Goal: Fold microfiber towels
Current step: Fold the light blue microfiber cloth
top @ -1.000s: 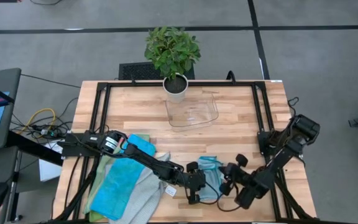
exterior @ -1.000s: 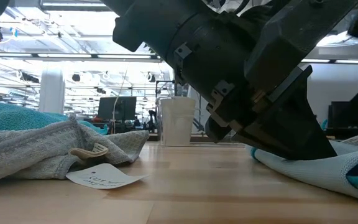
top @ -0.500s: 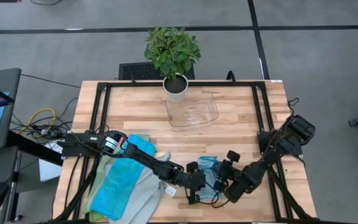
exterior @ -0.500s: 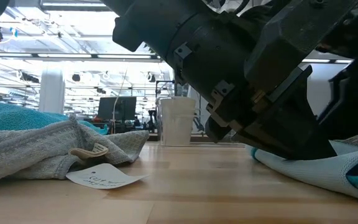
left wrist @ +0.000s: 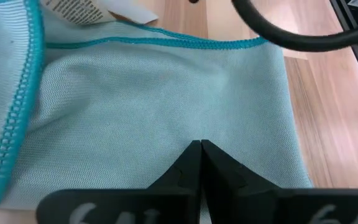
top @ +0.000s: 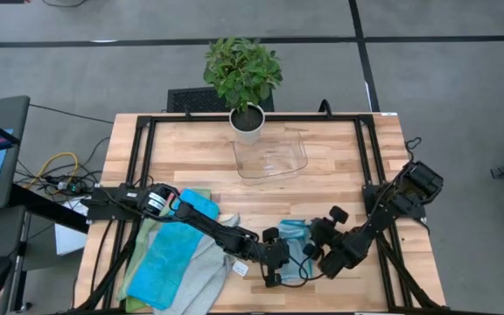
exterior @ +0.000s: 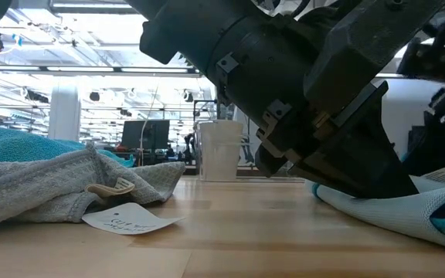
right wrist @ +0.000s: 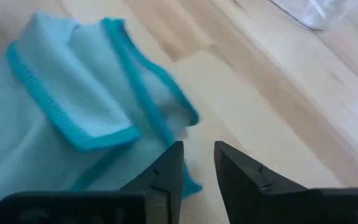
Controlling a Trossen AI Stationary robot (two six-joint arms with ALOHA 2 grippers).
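Observation:
A light blue towel with teal edging (top: 294,234) lies bunched on the table near the front edge, one corner folded over (right wrist: 98,124). It also shows in the low view (exterior: 377,210) and the left wrist view (left wrist: 135,99). My left gripper (top: 283,261) is shut, its tips down on this towel (left wrist: 200,147). My right gripper (top: 317,252) is open, just to the right of the towel, its fingers (right wrist: 197,154) over the towel's teal edge. I cannot tell whether it touches. Other towels, bright blue (top: 169,262), grey (top: 206,269) and green (top: 147,234), lie heaped at the left. My left gripper has its shut fingertips (left wrist: 191,155) down on the flat middle of the light towel (left wrist: 185,127), slanting down from the table's left side. No fold of cloth shows between the fingers. The towel lies on the table under them.
A clear plastic tray (top: 274,159) and a potted plant in a white pot (top: 248,122) stand at the far middle. A white tag (exterior: 130,220) of the grey towel (exterior: 45,189) lies on the wood. A black frame rail (top: 138,157) borders the table.
My right gripper has gone toward the table's left, up to the light towel, then drawn back a little toward the far right. My left gripper and the towel have kept still.

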